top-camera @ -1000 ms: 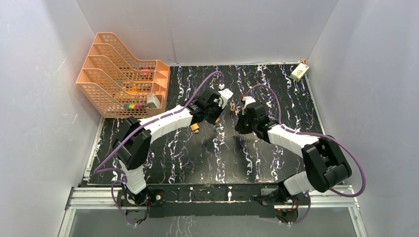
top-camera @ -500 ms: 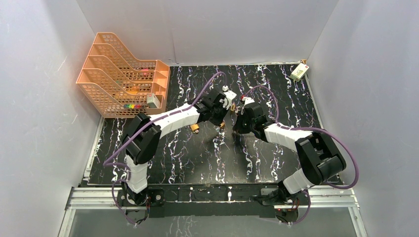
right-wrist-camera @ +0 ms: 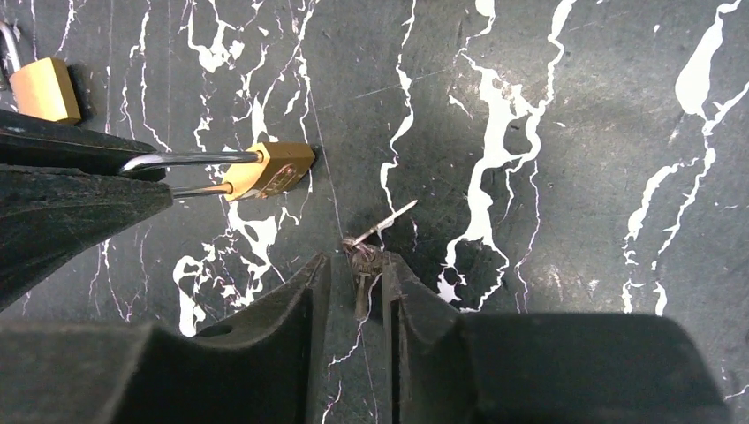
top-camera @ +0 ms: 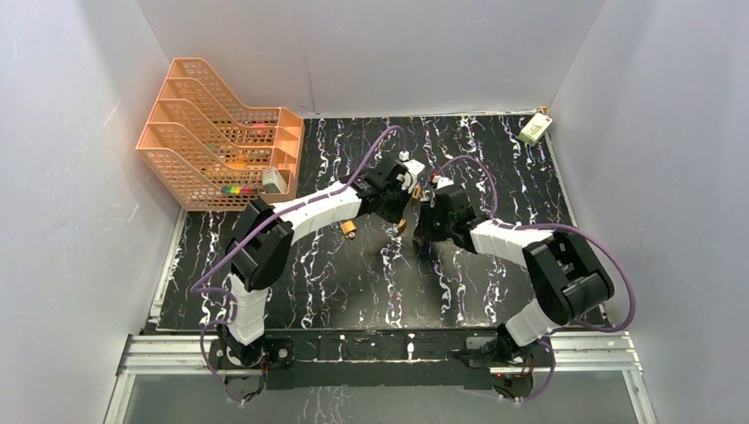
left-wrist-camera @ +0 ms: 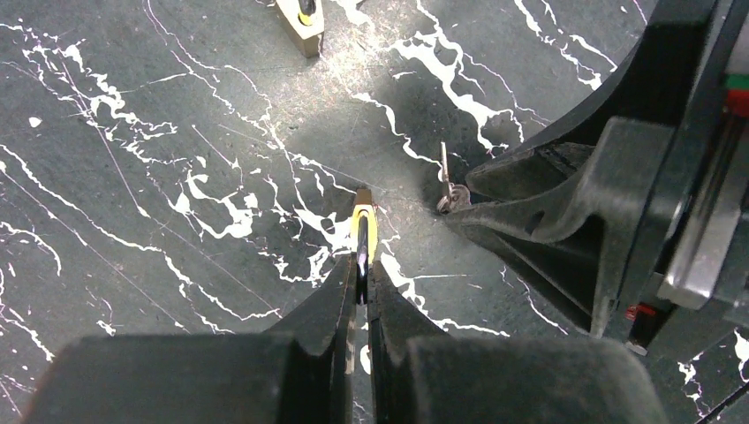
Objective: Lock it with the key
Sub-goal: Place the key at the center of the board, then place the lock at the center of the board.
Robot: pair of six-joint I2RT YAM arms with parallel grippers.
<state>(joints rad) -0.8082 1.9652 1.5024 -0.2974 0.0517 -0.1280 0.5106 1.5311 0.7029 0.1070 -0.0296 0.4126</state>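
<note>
- Padlock [right-wrist-camera: 274, 170] is held by its shackle in left pincer [left-wrist-camera: 362, 265], jaws shut tight on the steel loop. The brass body juts out past the fingertips.
- Key bunch [right-wrist-camera: 365, 272] sits between the tips of right pincer [right-wrist-camera: 355, 261]. Jaws stand a little apart with a gap showing on one side, so I judge the bunch not clamped.
- Deciding relation: padlock lies ahead and to the left of right pincer, near but apart. Its long axis runs crosswise to those fingers.
- Right arm is nearer the keys. One blade points ahead-right, away from the lock.
- Right wrist view shows padlock side-on, keyway not visible. Left wrist view gives it edge-on only, but shows a blade standing up at the opposite fingertips.
- Second padlock [right-wrist-camera: 40, 88] lies farther left, apart.
</note>
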